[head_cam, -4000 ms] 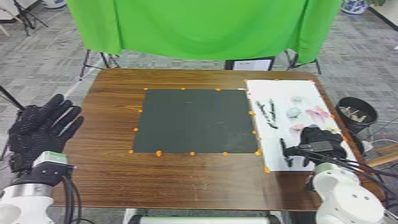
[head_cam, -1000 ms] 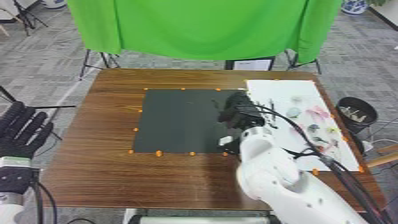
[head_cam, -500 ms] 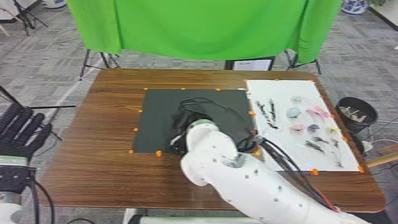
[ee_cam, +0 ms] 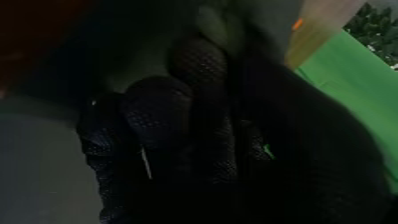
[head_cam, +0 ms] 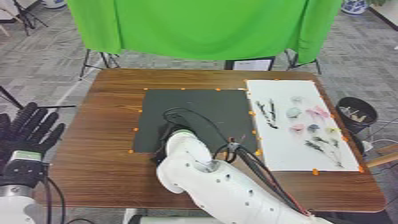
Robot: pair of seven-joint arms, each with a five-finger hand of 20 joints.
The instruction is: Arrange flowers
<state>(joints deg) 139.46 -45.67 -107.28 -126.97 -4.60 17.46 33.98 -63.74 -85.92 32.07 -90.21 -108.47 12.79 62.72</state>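
Note:
In the head view, my right hand (head_cam: 166, 132) is over the left part of the dark board (head_cam: 155, 107), largely hidden behind its arm and cables. The right wrist view shows the right hand (ee_cam: 160, 107) with curled fingers and thumb pinching a blurred pale green piece (ee_cam: 211, 26). My left hand (head_cam: 21, 141) is open beside the table's left edge. On the white sheet (head_cam: 284, 90) lie dark twigs (head_cam: 267, 114), pink petals (head_cam: 318, 113), a bluish flower (head_cam: 313, 128) and feathery sprigs (head_cam: 314, 145).
Orange markers line the board and sheet on the brown table (head_cam: 107, 117). A black bin (head_cam: 357, 111) stands off the table's right edge. A green cloth (head_cam: 195, 30) hangs beyond the far edge.
My right hand has travelled left from the white sheet to the dark board. A dark slender piece has gone from the sheet's near left. My left hand shifted outward and lower, then slightly back.

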